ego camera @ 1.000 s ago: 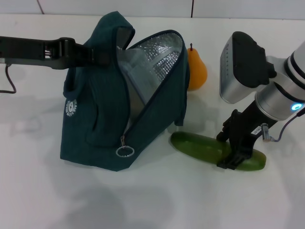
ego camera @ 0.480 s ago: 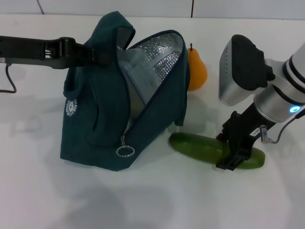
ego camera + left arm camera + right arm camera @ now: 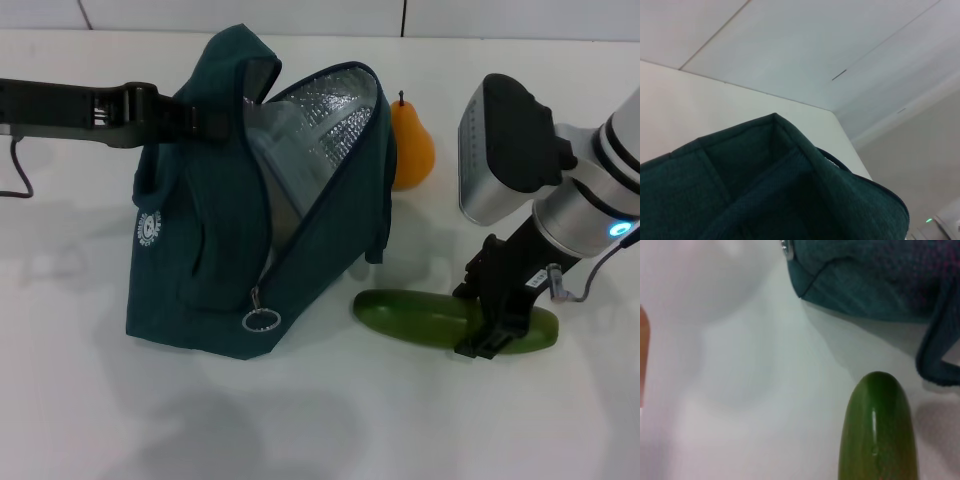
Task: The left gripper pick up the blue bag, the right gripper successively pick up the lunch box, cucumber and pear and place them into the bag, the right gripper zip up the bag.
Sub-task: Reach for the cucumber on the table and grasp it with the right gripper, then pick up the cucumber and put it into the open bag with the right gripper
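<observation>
The blue bag (image 3: 210,250) stands on the white table with its mouth open, showing the silver lining. My left gripper (image 3: 205,120) reaches in from the left and is shut on the bag's top edge, holding it up. A pale clear shape inside the opening looks like the lunch box (image 3: 285,180). The dark green cucumber (image 3: 420,315) lies on the table to the right of the bag. My right gripper (image 3: 492,322) is part open over its right part. The right wrist view shows the cucumber's tip (image 3: 877,430) pointing at the bag (image 3: 865,280). The orange-yellow pear (image 3: 410,145) stands behind the bag's right side.
The zipper's metal ring pull (image 3: 262,319) hangs at the bag's front lower edge. A dark handle loop (image 3: 935,350) droops from the bag near the cucumber's tip. White table surface (image 3: 300,420) spreads in front of the bag. A black cable (image 3: 18,165) lies at far left.
The cucumber's left end has swung slightly toward the table's front, so it lies more level. The right gripper closed a little. The left arm and bag stay put.
</observation>
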Controlling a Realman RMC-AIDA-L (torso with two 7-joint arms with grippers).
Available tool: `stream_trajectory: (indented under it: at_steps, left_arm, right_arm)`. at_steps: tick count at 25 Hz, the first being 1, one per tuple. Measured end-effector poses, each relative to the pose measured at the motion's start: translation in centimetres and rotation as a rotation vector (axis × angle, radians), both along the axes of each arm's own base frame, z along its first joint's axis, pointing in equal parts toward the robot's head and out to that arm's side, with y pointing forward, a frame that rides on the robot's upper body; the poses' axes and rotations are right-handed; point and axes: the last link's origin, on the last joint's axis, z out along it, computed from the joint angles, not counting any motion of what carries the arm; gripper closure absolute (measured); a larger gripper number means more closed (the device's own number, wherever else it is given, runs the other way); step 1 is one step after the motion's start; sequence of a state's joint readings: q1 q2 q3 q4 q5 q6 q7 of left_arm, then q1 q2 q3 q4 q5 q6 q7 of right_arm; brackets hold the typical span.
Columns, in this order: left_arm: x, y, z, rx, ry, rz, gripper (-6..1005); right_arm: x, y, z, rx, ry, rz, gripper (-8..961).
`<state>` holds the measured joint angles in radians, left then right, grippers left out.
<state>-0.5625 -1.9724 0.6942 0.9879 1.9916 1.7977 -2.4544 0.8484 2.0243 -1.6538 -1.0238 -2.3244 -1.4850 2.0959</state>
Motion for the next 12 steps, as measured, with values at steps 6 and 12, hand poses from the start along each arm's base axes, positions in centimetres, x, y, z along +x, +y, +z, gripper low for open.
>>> stream_trajectory:
  at_steps: [6,12]
  left_arm:
    - [-0.2,-0.1,0.1,0.004,-0.001,0.007,939]
    - [-0.2,-0.1,0.2,0.007,0.000,0.007,938]
  right_arm:
    - [-0.8,-1.5,1.2,-0.084,-0.015,0.018,323]
    - [-2.4,-3.2,2.5,-0.210,0.120,0.005,318]
